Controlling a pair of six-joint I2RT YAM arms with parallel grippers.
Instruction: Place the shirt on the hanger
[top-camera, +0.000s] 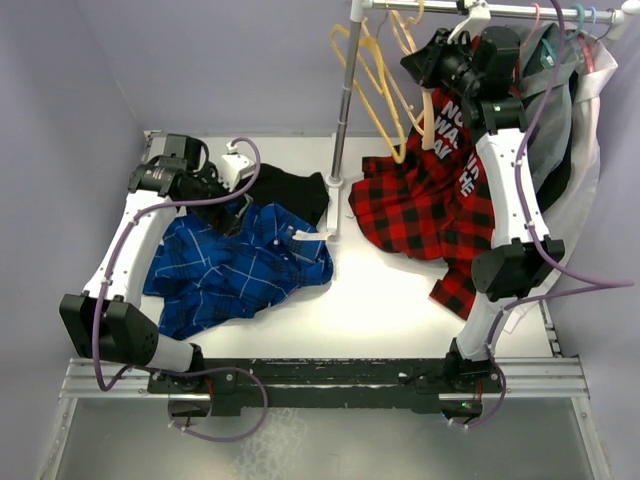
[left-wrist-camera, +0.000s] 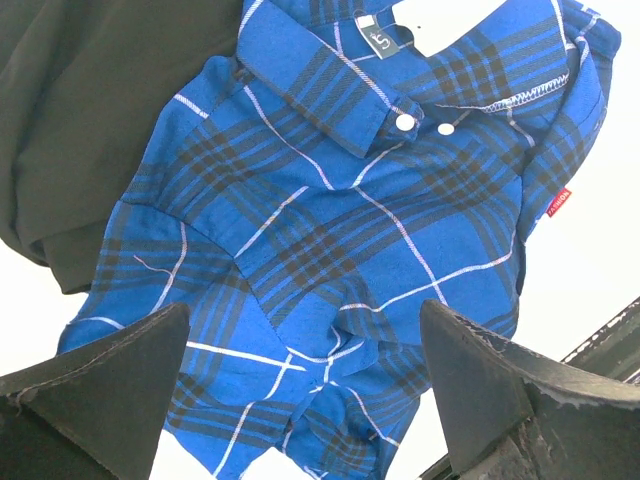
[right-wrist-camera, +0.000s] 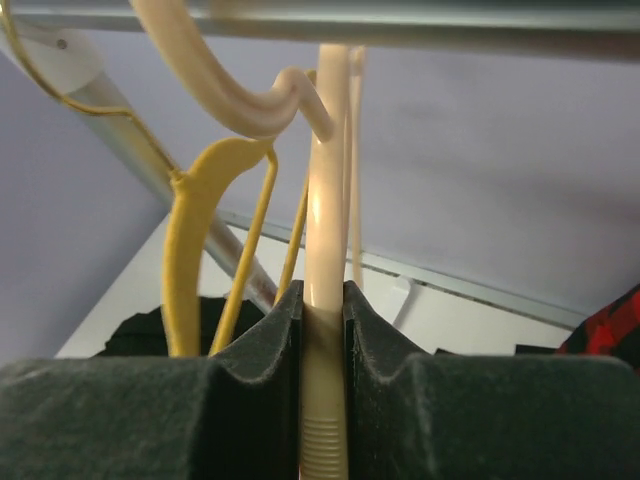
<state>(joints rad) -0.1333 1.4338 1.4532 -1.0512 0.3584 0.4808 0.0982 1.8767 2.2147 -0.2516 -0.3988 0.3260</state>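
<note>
The bright blue checked shirt lies crumpled on the left of the white table; its collar and buttons show in the left wrist view. My left gripper hovers over the shirt's far edge, open and empty, with the cloth showing between its jaws. My right gripper is raised to the rack and shut on the pale tan hanger, pinching its straight shaft between both pads. Other tan-yellow hangers hang beside it, and one yellow hanger is just left of the held one.
A black garment lies behind the blue shirt. A red-and-black plaid shirt drapes under the rack. The rack pole stands mid-table, its rail overhead. Grey and white garments hang at the right with pink and teal hangers.
</note>
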